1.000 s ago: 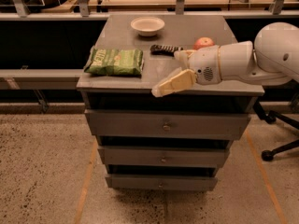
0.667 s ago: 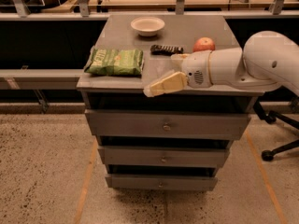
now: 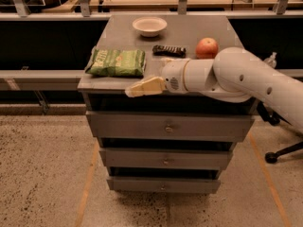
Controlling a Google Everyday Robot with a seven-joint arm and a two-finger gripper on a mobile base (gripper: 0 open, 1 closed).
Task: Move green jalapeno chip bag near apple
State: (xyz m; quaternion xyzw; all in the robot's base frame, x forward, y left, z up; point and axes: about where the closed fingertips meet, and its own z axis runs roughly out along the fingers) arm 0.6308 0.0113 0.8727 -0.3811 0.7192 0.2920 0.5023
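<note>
Bag (image 3: pixel 117 63) lies flat on the counter (image 3: pixel 189 30), on its 9 o'clock side. The bag's left end reaches the counter's left edge, and a narrow bare strip separates its near side from the front edge. The apple (image 3: pixel 207 48) stands toward 3 o'clock, well apart from the bag and close to the right edge. A dark bar (image 3: pixel 169 50) lies between them, just beside the apple at its 9 o'clock, with a small bare gap to the bag's right end. A white bowl (image 3: pixel 149 26) sits toward 12 o'clock, near the far edge, with open grey surface between it and the bag.

The tool (image 3: pixel 137 90) hangs at the counter's front edge, at the bag's 5 o'clock and near its right front corner, not touching it. It points toward 9 o'clock along the front lip. It is spread wide; it holds nothing. The white arm (image 3: pixel 236 74) behind it comes in from 3 o'clock and covers the counter's right front corner, passing in front of the apple's base. Open room remains between bowl and bar, and beyond the apple toward 12 o'clock. Below the top are three drawers (image 3: pixel 168 126), all closed.
</note>
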